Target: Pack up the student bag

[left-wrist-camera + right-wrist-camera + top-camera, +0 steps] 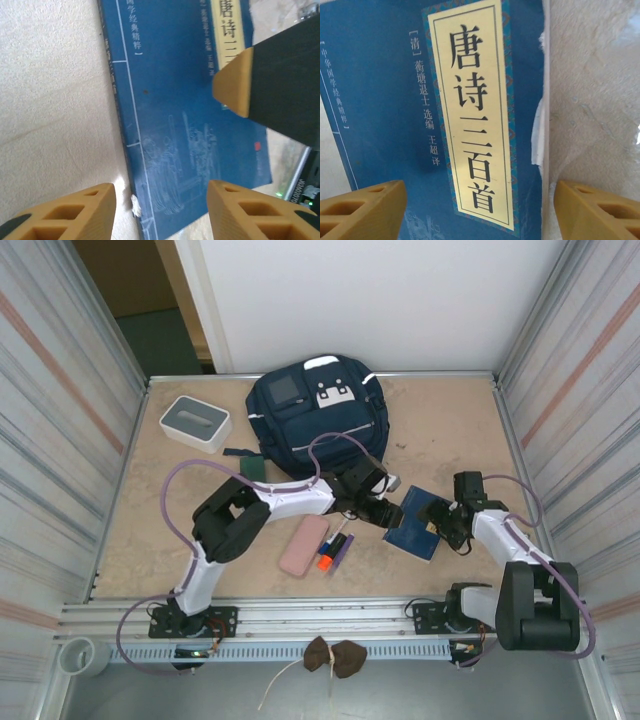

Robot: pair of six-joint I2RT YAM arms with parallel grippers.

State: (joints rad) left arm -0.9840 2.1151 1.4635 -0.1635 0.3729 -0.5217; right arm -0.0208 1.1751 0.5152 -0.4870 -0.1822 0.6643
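student bag point(312, 415): navy backpack lying flat at the far middle of the counter point(460, 430), front face up, with its grey square and white patches toward the far wall. Read every place below from it.
book point(418, 524): blue cover with a yellow title strip in black characters. It lies flat on the counter, on the bag's near side and off to its right, apart from it.
left pincer point(384, 512): yours sits just off the bag's near right corner. Its jaws are open and hold nothing. In the left wrist view point(160, 215) one finger point(65, 215) hangs over bare counter and the other over the cover, with the book's long edge between them. You cannot tell whether either touches.
right pincer point(447, 527): further to the bag's right and nearer you. Its jaws are spread wide and empty. In the right wrist view point(480, 210) one finger point(360, 210) is over the cover and the other over the counter, with the book's frayed white edge between them.
pink case point(303, 545): flat on the counter, straight out from the bag's near side and well apart from it.
orange marker point(326, 560), purple pen point(342, 548): side by side, out from the bag's near side about as far as the case.
white-and-grey box point(195, 423): left of the bag, near but not touching.
dark green item point(245, 462): at the bag's near left corner. You cannot tell what it is.
brown cloth point(335, 657): far out from the bag's near side, past the counter's edge.
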